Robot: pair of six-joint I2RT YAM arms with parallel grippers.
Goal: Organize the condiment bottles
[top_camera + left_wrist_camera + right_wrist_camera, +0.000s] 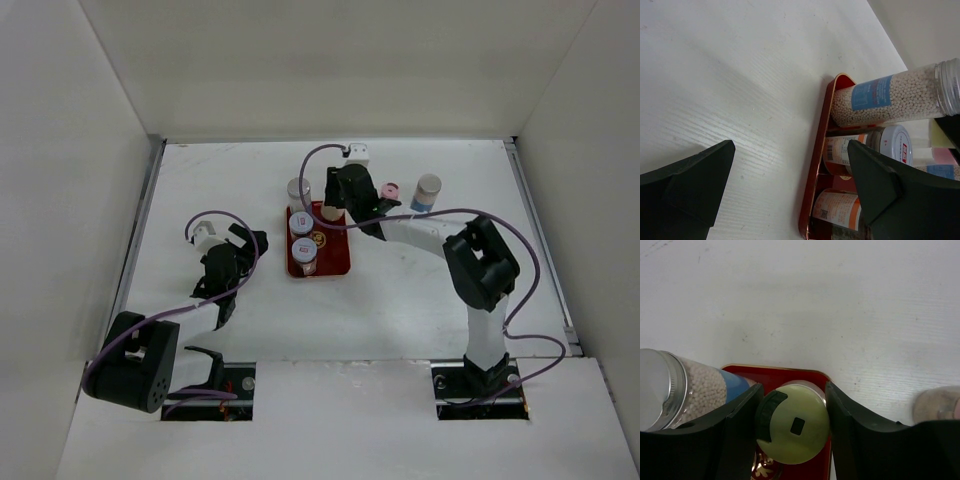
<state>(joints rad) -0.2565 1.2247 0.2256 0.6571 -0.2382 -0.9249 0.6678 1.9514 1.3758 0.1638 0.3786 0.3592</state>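
The yellow-capped bottle is clamped by the right gripper at the tray corner; the silver-capped bottle could be toppled if brushed.

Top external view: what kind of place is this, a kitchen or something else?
Most likely a robot test cell, not a kitchen. Plain white walls enclose a white table; two arms are bolted at its near edge; the props are a red tray and condiment bottles.
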